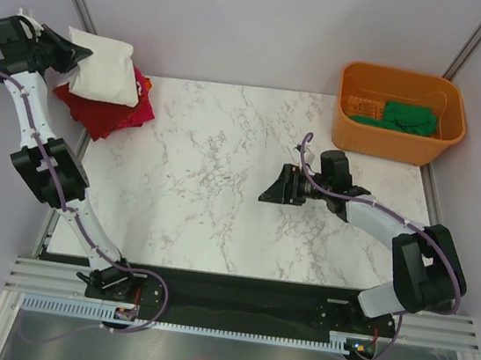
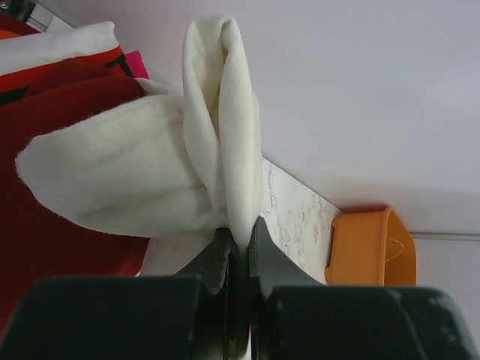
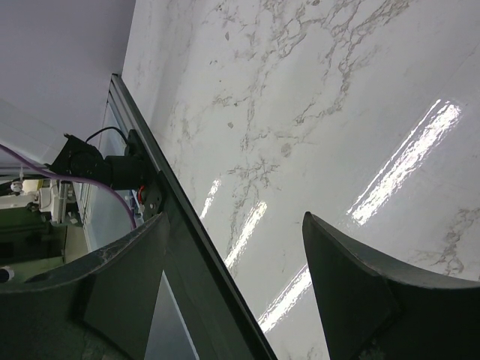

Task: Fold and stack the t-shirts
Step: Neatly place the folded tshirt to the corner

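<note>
L gripper (L wrist view): nearest the lens, black fingers at btm of frame.
L jaws: pressed tight together on a fold of the cream shirt. Cloth stands up from the pinch, and the rest of the bundle bulges to the left.
Behind the cloth: dark red shirt on the left, w/ a sliver of pink shirt above it.
Background: strip of marble table, w/ the orange tub past it.
R gripper (R wrist view): jaws spread wide w/ nothing btwn them.
Under R jaws: bare table, glare streaks on the marble.
Cream shirt (top view): folded, at far-left corner of the table, held up by L gripper over the dark red shirt and partly past the far edge.
L gripper: at the cream shirt's left edge.
Pink shirt: peeks out on the right side of that pile.
Green shirt: inside the orange tub at the far-right corner.
R gripper: over the table's right half, pointing left, well apart from every shirt.
</note>
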Motion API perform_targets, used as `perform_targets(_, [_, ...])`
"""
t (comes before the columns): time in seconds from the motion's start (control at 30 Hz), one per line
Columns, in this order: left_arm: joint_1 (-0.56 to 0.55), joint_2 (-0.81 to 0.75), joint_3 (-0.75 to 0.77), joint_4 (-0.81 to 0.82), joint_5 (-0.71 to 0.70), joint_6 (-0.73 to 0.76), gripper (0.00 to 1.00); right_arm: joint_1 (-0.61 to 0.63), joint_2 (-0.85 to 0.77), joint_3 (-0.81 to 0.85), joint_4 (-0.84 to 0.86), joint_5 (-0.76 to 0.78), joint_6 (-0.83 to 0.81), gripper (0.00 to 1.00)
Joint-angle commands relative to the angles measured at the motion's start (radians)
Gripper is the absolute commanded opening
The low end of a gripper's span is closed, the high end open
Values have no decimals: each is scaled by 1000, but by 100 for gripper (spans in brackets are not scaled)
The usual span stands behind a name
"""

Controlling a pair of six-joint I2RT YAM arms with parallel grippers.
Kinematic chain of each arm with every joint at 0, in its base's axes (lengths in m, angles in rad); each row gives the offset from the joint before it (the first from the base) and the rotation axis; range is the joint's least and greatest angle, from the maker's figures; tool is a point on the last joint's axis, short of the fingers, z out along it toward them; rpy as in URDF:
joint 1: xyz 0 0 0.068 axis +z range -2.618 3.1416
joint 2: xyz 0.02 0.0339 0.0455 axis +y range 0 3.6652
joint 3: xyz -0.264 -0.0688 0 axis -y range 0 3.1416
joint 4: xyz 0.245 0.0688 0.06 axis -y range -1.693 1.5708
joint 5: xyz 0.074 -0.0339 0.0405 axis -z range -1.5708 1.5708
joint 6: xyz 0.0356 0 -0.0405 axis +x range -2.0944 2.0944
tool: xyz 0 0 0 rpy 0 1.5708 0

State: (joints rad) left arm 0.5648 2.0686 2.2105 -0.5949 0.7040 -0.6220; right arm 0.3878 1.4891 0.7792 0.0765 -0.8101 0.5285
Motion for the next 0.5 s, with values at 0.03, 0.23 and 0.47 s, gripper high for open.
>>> perform_targets(0.03, [21,25,-69,14,-138,-30,2,-4,8,2,37,-23,-1,80])
perform_targets(0.23, [33,123,-66,14,-262,-41,5,-3,10,0,23,-14,-10,80])
perform_targets(0.47, [40,209,-87,9,-406,-30,14,-3,28,12,5,-6,-24,80])
